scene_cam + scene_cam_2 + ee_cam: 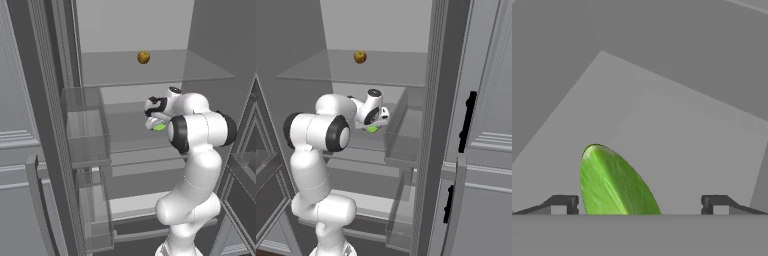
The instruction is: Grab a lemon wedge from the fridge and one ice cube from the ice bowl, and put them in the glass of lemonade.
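Note:
The fridge (pixel 215 40) stands open in front of me, and my arm reaches onto its middle shelf. There the lemon wedge (pixel 159 127) (pixel 372 129), small and yellow-green, lies right under my hand. In the hand view the lemon wedge (pixel 614 185) stands between the two fingertips, nearer the left one. My gripper (pixel 639 204) (pixel 155 122) (pixel 376 123) is open, its jaws wide apart around the wedge without touching it. The glass of lemonade and the ice bowl are out of view.
A round orange-brown fruit (pixel 143 57) (pixel 360 56) sits on the translucent shelf above my hand. Clear door bins (pixel 85 125) (pixel 403 135) flank the opening. Light-grey cabinets with black handles (pixel 468 120) stand to the right.

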{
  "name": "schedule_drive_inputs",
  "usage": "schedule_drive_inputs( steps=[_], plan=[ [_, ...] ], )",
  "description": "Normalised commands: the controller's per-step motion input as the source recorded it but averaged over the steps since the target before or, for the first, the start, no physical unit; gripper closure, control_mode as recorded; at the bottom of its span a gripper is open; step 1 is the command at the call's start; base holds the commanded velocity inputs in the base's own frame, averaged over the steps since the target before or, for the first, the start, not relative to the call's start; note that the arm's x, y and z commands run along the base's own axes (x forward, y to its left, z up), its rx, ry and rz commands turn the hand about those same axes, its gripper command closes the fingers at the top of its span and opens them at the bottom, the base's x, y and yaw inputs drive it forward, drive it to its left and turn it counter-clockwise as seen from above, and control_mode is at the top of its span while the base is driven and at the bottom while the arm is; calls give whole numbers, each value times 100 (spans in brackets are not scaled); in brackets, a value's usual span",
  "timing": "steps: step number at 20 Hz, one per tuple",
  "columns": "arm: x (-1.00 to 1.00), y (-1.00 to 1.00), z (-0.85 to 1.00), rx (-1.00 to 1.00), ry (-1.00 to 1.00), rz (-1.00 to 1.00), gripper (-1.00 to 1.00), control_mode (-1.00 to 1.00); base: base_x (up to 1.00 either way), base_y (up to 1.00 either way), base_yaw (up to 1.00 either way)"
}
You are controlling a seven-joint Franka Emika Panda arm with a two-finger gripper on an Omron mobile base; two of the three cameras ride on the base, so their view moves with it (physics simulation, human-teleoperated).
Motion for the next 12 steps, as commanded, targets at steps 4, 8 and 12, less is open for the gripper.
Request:
schedule_drive_inputs(
  steps=[4, 8, 12],
  plan=[
    [0, 0, -1, 0, 1, 1, 100, -100, 0, 0, 0],
    [-2, 0, 0, 0, 0, 0, 100, -100, 0, 0, 0],
    [-41, 0, -6, 0, -7, 0, 100, -100, 0, 0, 0]
  ],
)
